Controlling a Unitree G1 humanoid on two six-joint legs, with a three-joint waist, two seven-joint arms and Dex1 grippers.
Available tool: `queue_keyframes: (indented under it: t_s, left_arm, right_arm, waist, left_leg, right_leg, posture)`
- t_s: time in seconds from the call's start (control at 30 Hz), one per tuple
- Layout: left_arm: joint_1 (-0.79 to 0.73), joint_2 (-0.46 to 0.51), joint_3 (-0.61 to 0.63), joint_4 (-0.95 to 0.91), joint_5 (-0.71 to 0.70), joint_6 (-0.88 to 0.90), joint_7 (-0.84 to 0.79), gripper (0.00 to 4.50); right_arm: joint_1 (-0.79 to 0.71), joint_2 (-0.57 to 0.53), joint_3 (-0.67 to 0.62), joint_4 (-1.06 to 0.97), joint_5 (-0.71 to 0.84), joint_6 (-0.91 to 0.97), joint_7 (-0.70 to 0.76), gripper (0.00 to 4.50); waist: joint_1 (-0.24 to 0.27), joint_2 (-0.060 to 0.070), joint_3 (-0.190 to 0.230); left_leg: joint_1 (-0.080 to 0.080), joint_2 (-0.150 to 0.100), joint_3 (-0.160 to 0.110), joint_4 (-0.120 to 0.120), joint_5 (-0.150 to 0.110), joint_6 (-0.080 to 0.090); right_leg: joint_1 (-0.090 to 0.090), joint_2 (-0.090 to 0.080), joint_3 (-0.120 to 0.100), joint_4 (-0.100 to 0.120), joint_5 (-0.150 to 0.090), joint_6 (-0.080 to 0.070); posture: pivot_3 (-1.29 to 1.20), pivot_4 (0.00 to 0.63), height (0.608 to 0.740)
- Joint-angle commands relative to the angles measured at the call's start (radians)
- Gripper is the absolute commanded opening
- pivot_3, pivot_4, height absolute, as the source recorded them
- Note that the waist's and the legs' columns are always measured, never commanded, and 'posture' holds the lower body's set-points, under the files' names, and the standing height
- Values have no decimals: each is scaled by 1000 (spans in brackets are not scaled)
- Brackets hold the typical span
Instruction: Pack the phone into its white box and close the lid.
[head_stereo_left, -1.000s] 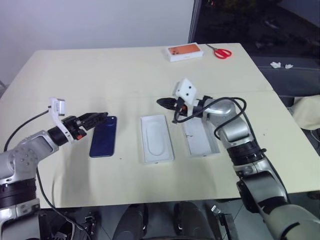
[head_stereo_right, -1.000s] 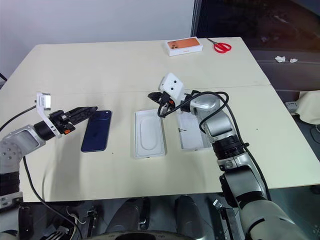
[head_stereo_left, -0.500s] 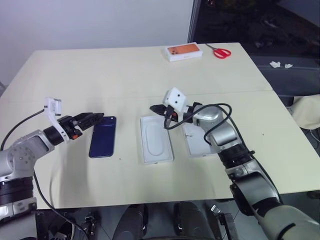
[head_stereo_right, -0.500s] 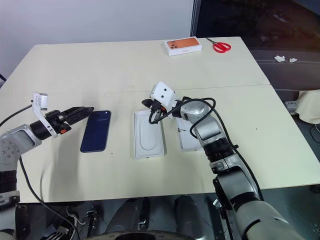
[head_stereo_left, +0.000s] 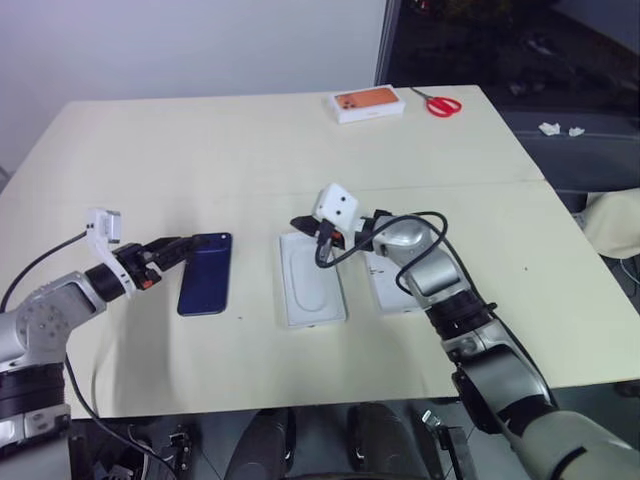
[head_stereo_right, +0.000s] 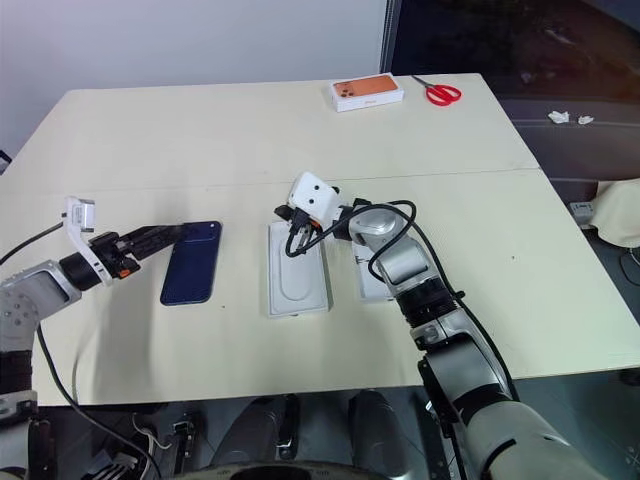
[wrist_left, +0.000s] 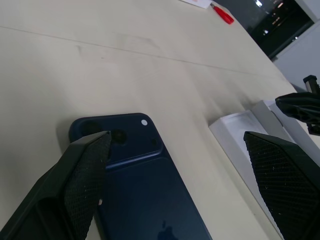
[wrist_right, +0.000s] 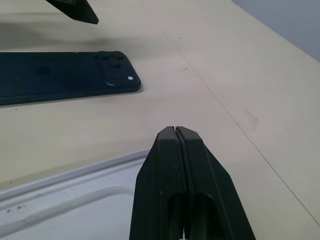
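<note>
the left claw (head_stereo_left: 190, 247) gaped beside the phone (head_stereo_left: 205, 273) (right claw (wrist_right: 176, 131) closed, empty); a shallow approach might shove it away.

Mid-table (head_stereo_left: 200, 150), from my left to right: the phone (head_stereo_left: 206, 273), an insert tray (head_stereo_left: 312, 280), then the box (head_stereo_left: 395, 285). My left pincer (head_stereo_left: 185, 246) hovers at the phone's far left corner; my right pincer (head_stereo_left: 298, 222) over the tray's far end. Another carton (head_stereo_left: 368, 103) and scissors (head_stereo_left: 438, 102) lie at the far edge.
</note>
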Motion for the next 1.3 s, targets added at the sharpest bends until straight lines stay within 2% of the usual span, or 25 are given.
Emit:
queue_keyframes:
  t_s: [0.03,0.53,0.73,0.83,0.9,0.93,0.97,1.03,1.13,1.3]
  left_arm:
    - [0,15,32,-25,-6,-16,-11,4464]
    - [66,2,16,-70,2,-54,-32,4464]
    - [68,6,6,-78,7,-50,-21,4464]
    - [46,5,1,-96,3,-41,-4,4464]
    - [5,-28,32,-124,-80,28,49,4464]
    - [-3,-29,16,-153,-73,26,54,4464]
    - [-18,-23,35,-161,-114,72,66,4464]
    - [24,17,20,-201,-79,45,12,4464]
    - [53,20,30,-194,-74,46,12,4464]
    - [121,3,52,-201,-73,30,25,4464]
  right_arm:
    - [2,-3,0,-41,-1,-21,5,0]
    - [98,-37,8,-136,-5,-14,26,0]
    - [75,-48,-1,-133,-2,-3,38,0]
    - [47,-64,-16,-145,10,30,50,0]
    - [31,-18,-83,-195,142,208,57,0]
    - [17,-44,-43,-201,79,164,58,0]
    - [-35,-37,-86,-175,136,220,75,0]
    - [-55,-118,-33,-123,30,72,96,0]
    - [-36,-127,-59,-74,67,76,100,0]
    - [45,-121,-54,-140,72,83,92,0]
  waist:
    - [0,0,0]
    - [-2,0,0]
    - [-1,0,0]
    - [0,0,0]
    - [6,0,0]
    - [6,0,0]
    - [5,0,0]
    - [-1,0,0]
    - [-2,0,0]
    - [-4,0,0]
  left_leg:
    - [0,0,0,0,0,0]
    - [0,0,0,0,0,0]
    - [0,0,0,0,0,0]
    - [0,0,0,0,0,0]
    - [0,0,0,0,0,0]
    - [0,0,-1,0,0,0]
    - [0,0,-1,1,0,0]
    - [0,0,0,1,0,0]
    - [0,0,0,-2,0,0]
    - [0,0,0,-2,0,0]
  right_leg:
    - [0,0,0,0,0,0]
    - [0,0,0,0,0,0]
    - [0,0,0,0,0,0]
    - [0,0,0,0,0,0]
    - [0,0,0,0,0,0]
    - [1,0,0,0,0,0]
    - [1,0,0,0,0,0]
    - [0,0,0,0,0,0]
    - [0,0,0,-1,0,0]
    - [0,0,1,0,0,0]
  posture:
    - [0,150,740]
    - [0,150,740]
    - [0,150,740]
    - [0,150,740]
    - [0,150,740]
    - [0,150,740]
    - [0,150,740]
    - [0,150,740]
    - [0,150,740]
    - [0,150,740]
